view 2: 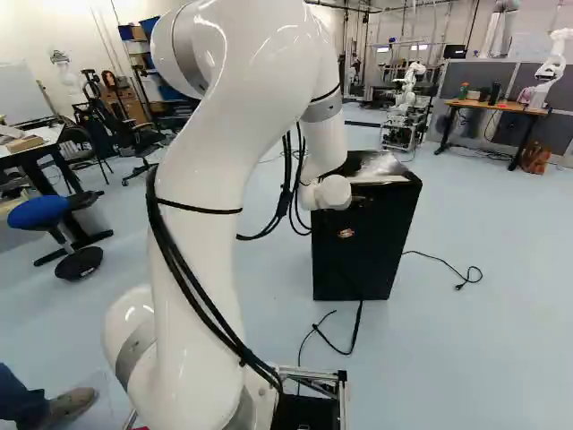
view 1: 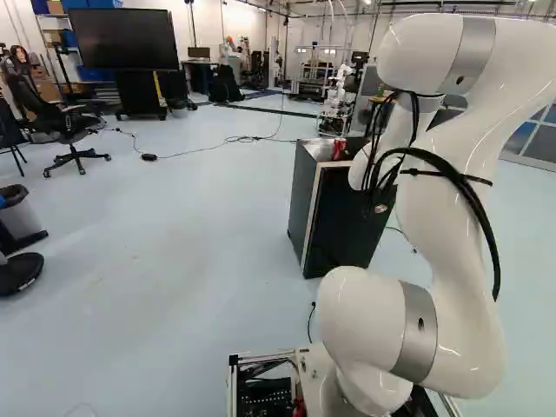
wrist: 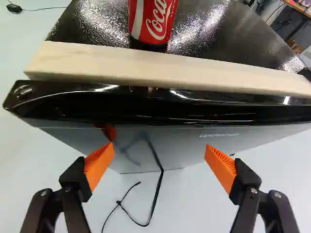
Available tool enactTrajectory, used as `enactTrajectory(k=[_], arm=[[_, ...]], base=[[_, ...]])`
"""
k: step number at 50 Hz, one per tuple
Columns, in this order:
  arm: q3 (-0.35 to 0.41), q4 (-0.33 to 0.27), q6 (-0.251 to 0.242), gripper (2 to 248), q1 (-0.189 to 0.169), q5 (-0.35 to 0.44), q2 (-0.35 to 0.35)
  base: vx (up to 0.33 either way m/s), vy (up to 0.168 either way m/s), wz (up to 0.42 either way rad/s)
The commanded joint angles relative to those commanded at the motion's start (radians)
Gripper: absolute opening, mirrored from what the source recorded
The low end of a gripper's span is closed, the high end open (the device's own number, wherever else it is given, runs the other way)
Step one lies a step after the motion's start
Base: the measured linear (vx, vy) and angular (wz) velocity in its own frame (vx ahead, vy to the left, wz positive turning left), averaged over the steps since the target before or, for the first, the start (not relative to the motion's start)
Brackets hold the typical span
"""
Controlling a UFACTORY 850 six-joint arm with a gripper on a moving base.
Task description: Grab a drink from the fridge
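Observation:
The small black fridge stands ahead of the arm, its glossy front door facing the base and seemingly closed. In the wrist view, a pale wooden strip runs along the top front edge behind the door. A red drink can stands upright on the dark fridge top, beyond that strip; its red shows in the left base view. My gripper is open in front of the door, its two orange pads wide apart with nothing between them. The arm hides its fingers from the base views.
A black cable lies on the floor by the fridge's foot. Light glares on its top. Another robot stands behind it. Farther off are a desk, a large screen and an office chair.

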Motion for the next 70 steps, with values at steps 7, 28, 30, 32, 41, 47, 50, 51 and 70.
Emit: enactTrajectory(k=[7,28,30,32,41,47,50,51,70], arm=[[-0.001,0.000,0.000,247,0.000,0.000,-0.001],[0.072,0.000,0.000,247,-0.018,0.000,0.053],[0.082,0.000,0.000,247,-0.020,0.000,0.060],[0.093,0.000,0.000,247,-0.022,0.000,0.068],[0.138,0.000,0.000,247,-0.026,0.016,0.101],[0.167,0.000,0.000,247,-0.026,0.052,0.123],[0.181,0.000,0.000,247,-0.026,0.073,0.134],[0.186,0.000,0.000,247,-0.026,0.080,0.138],[0.275,0.000,0.000,247,-0.019,0.230,0.207]], base=[[0.000,0.000,0.000],[0.000,0.000,0.000],[0.000,0.000,0.000],[0.000,0.000,0.000],[0.000,0.000,0.000],[0.000,0.000,0.000],[0.000,0.000,0.000],[0.000,0.000,0.000],[0.000,0.000,0.000]])
